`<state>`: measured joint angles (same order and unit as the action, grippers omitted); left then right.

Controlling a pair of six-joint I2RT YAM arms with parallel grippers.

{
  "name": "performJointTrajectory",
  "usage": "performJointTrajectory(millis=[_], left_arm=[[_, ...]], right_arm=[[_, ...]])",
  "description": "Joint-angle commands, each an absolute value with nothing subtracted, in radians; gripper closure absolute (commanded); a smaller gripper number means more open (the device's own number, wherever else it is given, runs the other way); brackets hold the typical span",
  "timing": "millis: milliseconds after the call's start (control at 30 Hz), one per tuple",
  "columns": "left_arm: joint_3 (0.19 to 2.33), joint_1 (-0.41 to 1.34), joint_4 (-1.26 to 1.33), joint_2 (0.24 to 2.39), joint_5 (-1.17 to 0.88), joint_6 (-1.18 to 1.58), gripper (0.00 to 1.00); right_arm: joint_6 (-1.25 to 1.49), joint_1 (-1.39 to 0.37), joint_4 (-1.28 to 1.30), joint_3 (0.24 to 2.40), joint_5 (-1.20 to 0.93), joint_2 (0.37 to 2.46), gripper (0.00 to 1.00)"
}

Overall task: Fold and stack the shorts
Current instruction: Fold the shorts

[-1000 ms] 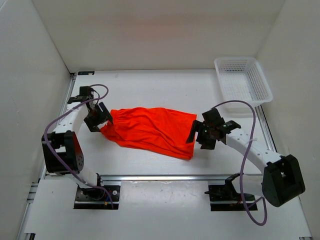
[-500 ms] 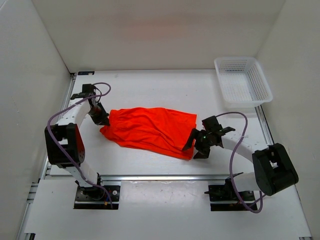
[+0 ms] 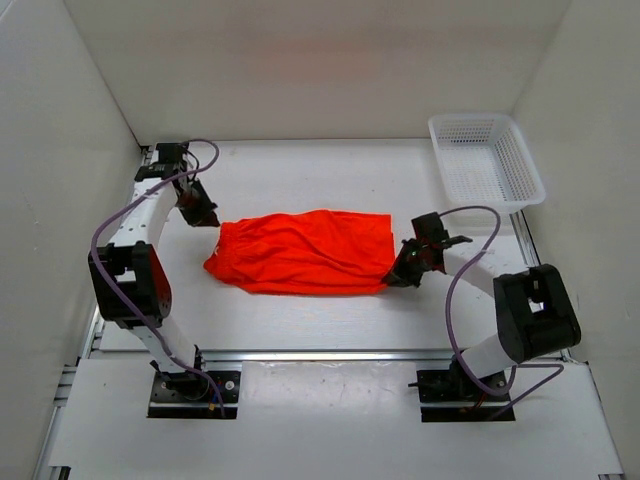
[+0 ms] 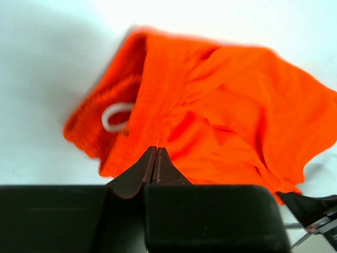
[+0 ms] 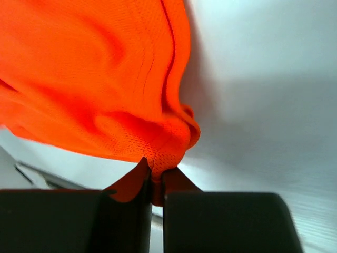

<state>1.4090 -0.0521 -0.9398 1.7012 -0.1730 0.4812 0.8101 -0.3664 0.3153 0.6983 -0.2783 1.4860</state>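
Note:
The orange-red shorts (image 3: 305, 252) lie stretched sideways across the middle of the table. My left gripper (image 3: 208, 217) is at their far left corner, by the waistband. In the left wrist view its jaws (image 4: 155, 149) are pressed together, with the shorts (image 4: 226, 105) reaching right down to the tips and the white drawstring (image 4: 116, 113) looped just beyond. My right gripper (image 3: 398, 277) is at the near right corner. The right wrist view shows it (image 5: 156, 168) shut, with a bunched fold of the shorts (image 5: 89, 68) pinched between the fingers.
A white mesh basket (image 3: 487, 160) stands at the back right corner. White walls close in the table on the left, back and right. Purple cables loop from both arms. A metal rail (image 3: 320, 355) runs along the near edge.
Both grippers have closed at the ends of the shorts. The left one moved toward the back, the right one down toward the table. The shorts now lie pulled out straighter between them.

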Motion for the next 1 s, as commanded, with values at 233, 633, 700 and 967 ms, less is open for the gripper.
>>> performJointTrajectory(millis=[233, 633, 700, 967], left_arm=[[1.513, -0.048, -1.043, 1.642, -0.195, 0.433, 0.90], [1.183, 0.084, -0.911, 1.606, -0.259, 0.503, 0.13], [1.164, 0.094, -0.899, 1.615, -0.270, 0.512, 0.13], [1.236, 0.138, -0.862, 1.713, -0.282, 0.512, 0.89]], right_arm=[[0.549, -0.255, 0.520, 0.939, -0.140, 1.439, 1.00], [0.528, -0.245, 0.543, 0.801, -0.045, 1.401, 0.29], [0.537, -0.245, 0.558, 0.814, -0.026, 1.372, 0.29], [0.581, -0.287, 0.569, 0.874, -0.077, 1.368, 0.32]])
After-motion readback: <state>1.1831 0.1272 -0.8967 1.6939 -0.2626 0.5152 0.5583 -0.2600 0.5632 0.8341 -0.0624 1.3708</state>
